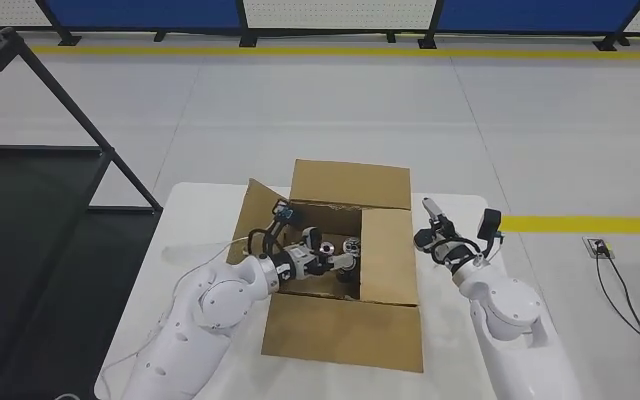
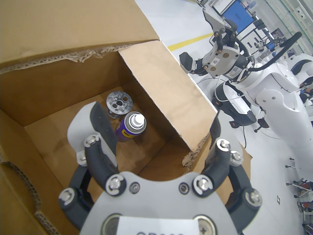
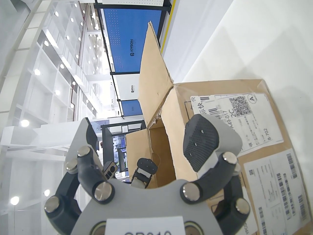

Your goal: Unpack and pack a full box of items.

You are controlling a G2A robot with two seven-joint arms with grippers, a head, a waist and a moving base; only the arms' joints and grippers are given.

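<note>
An open cardboard box (image 1: 350,185) stands on the white table (image 1: 200,215). My left gripper (image 1: 328,257) is above the box's opening, open, with nothing between its fingers. In the left wrist view, the left gripper (image 2: 156,123) hovers above a blue spray can (image 2: 132,127) standing upright on the box floor. A round metal spool (image 2: 119,101) sits just behind the can. My right gripper (image 1: 428,225) is held open in the air beside the box's right wall. From its own wrist the right gripper (image 3: 146,135) faces the labelled side (image 3: 234,121) of the box.
The box's right flap (image 1: 388,255) leans over the opening and its front flap (image 1: 345,335) lies out toward me. The back flap (image 2: 61,20) is folded outward. A black metal frame (image 1: 80,130) stands left of the table. A cable and socket (image 1: 598,248) lie on the floor at right.
</note>
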